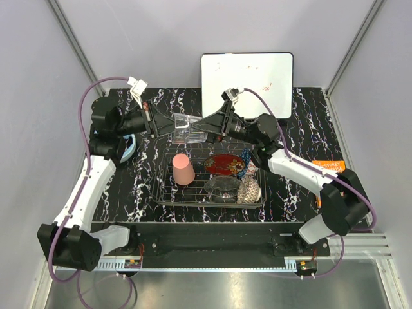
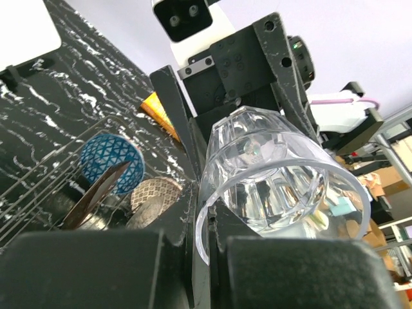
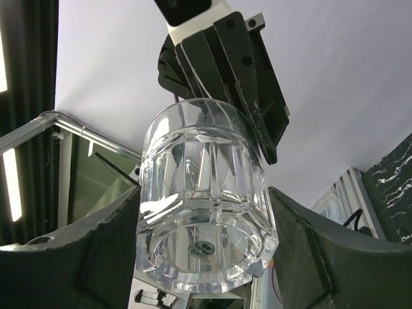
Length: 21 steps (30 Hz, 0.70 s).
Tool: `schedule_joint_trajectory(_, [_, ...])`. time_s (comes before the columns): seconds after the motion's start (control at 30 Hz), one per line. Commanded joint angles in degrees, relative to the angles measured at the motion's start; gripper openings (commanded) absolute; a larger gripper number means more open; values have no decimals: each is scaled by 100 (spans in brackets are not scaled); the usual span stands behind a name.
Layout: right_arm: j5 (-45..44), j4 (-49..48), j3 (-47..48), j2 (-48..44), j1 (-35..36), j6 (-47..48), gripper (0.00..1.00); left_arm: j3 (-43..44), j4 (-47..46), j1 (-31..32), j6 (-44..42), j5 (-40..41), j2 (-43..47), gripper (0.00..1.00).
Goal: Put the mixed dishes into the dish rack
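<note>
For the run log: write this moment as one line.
left gripper: shut on small clear glass rim | right gripper: flanks its base, grip unclear | dish rack: pink plastic cup inside

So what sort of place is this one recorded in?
Probably a robot test cell rather than a kitchen: a black marbled table, plain grey panel walls on metal framing, and a whiteboard at the far edge.

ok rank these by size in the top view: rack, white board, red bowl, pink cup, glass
1. rack
2. white board
3. red bowl, pink cup: about alike
glass: raised nearer the camera, so unsure
</note>
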<state>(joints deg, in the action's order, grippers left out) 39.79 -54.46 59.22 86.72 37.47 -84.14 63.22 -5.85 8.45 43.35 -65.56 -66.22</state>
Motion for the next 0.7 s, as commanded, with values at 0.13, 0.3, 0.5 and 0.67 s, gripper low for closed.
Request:
schedule_joint_trajectory(0.13, [117,847,423,-286,-21,695,2,146,2113,-185,-1777,316,214,55])
schedule_joint_trajectory(0.3, [-137,3271,652,-910,-21,2127,0,969,3104,-1317,-2399,-237,57,99])
schedule_joint_trajectory(0.5, [-893,5882,1047,-1236,145,3824,0,1998,4721,-2225,-3110,-83,-540,99])
schedule_joint_trajectory(0.67, [-2833,7799,1838,-771,1409,5424,0,2641,6040,-1331,-4061,3921,-1033,99])
